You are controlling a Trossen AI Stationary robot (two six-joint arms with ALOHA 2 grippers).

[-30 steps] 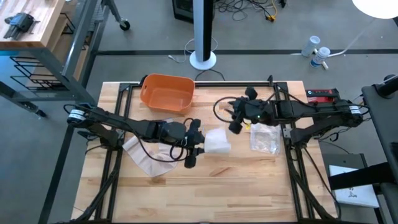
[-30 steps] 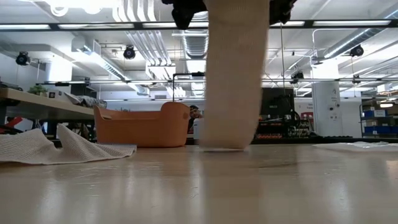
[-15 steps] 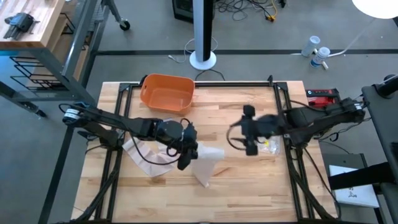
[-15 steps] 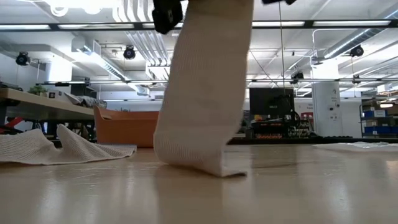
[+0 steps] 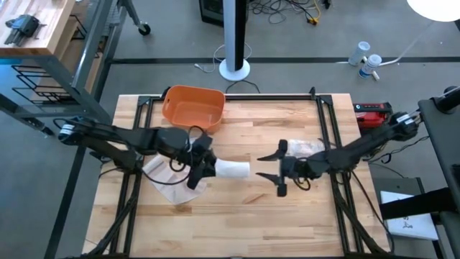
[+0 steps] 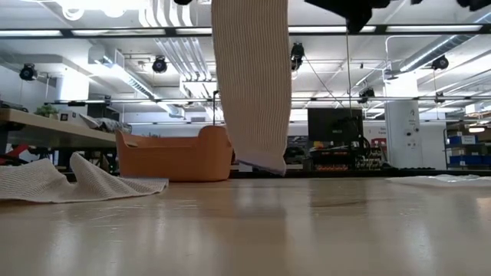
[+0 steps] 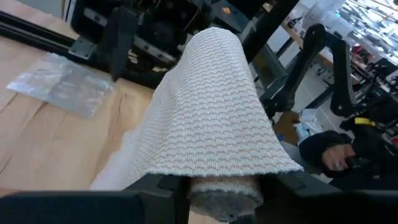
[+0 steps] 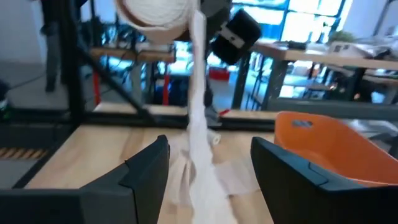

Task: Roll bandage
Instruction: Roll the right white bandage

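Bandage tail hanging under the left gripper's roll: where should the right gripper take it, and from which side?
Probably near the loose lower end of the bandage tail, pinching across its flat faces. It hangs as a thin strip from the roll held in the left gripper, its end just above the table. The open right gripper already faces it, so come straight in from that side.

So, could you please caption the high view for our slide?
Left claw holds a white ribbed bandage roll above the table; open right claw faces it.

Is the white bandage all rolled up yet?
Not yet. The white ribbed bandage is a roll in the left gripper, with a loose tail hanging above the table.
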